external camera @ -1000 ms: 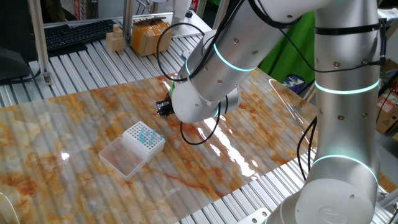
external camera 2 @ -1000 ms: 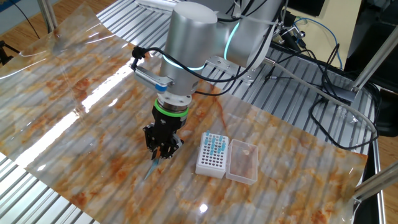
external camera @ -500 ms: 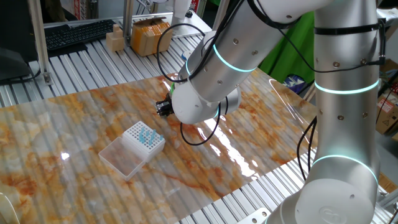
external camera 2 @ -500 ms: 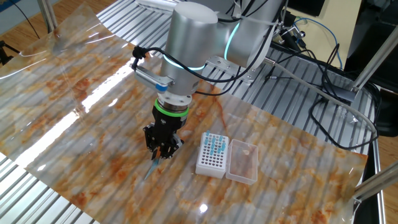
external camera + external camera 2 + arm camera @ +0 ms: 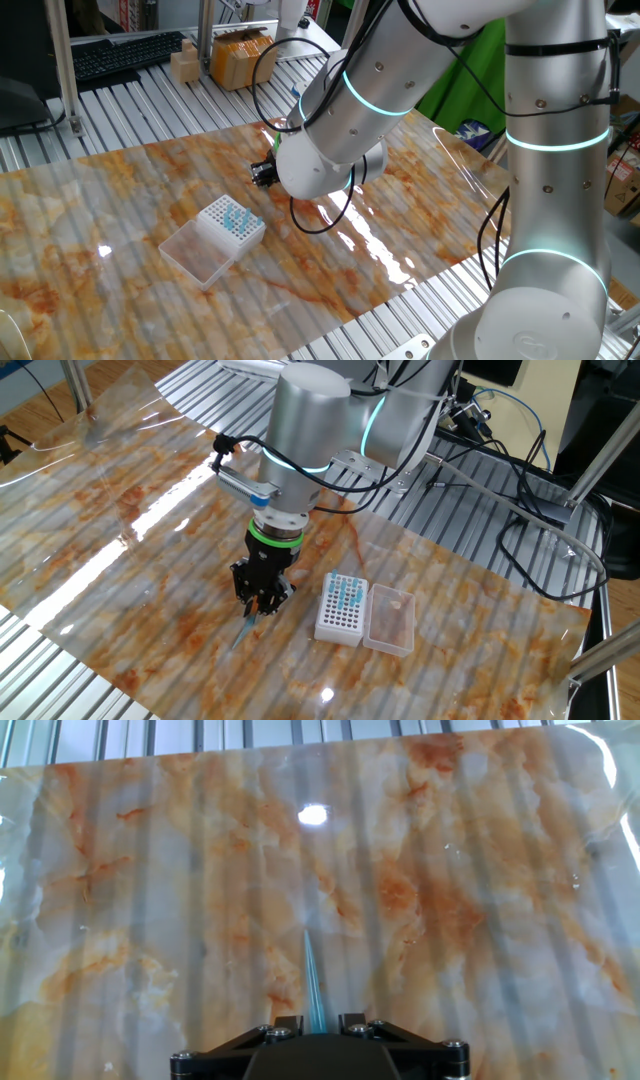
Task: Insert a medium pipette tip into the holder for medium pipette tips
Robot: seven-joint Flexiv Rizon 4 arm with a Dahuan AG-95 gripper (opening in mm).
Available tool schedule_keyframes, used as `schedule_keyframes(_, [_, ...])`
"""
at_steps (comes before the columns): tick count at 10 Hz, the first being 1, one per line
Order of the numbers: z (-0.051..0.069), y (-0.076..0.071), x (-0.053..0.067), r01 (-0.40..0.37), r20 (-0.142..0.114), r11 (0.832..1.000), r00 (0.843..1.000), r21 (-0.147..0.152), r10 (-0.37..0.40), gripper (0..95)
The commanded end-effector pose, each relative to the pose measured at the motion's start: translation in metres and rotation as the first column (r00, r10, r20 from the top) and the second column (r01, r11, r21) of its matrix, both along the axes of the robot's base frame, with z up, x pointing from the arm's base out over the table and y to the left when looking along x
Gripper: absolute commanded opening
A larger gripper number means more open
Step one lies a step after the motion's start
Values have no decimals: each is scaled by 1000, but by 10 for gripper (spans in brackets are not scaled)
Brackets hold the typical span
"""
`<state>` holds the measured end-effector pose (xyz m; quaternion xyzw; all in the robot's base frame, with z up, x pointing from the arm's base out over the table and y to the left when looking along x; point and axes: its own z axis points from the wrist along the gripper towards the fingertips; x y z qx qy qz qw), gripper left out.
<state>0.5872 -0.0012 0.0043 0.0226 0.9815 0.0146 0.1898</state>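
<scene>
My gripper (image 5: 259, 601) hangs just above the marbled sheet, left of the holder for medium pipette tips (image 5: 340, 608). It is shut on the medium pipette tip (image 5: 247, 624), a thin bluish tip pointing down and away from the fingers. In the hand view the tip (image 5: 314, 982) sticks out from between the two black fingers of the gripper (image 5: 320, 1023) over bare sheet. The holder has a white gridded top with a cluster of light-blue tips, and its clear lid (image 5: 390, 618) lies open beside it. The holder also shows in one fixed view (image 5: 232, 222), where the fingers show beside the arm.
The marbled sheet (image 5: 120, 510) covers a slatted metal table. Cables (image 5: 520, 510) run along the far right. Cardboard boxes (image 5: 240, 55) and a keyboard (image 5: 125, 55) stand at the back edge. The arm's base column (image 5: 555, 200) stands at the right.
</scene>
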Motion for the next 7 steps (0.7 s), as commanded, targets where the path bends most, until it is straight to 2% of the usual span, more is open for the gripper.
schedule_keyframes(1, [0,0,0,-2,1,1000,1000,1,2,0])
schedule_keyframes(5, [0,1,0,-3,5,1000,1000,3,3,0])
schedule_keyframes(7, [0,1,0,-3,-2,1000,1000,3,3,0])
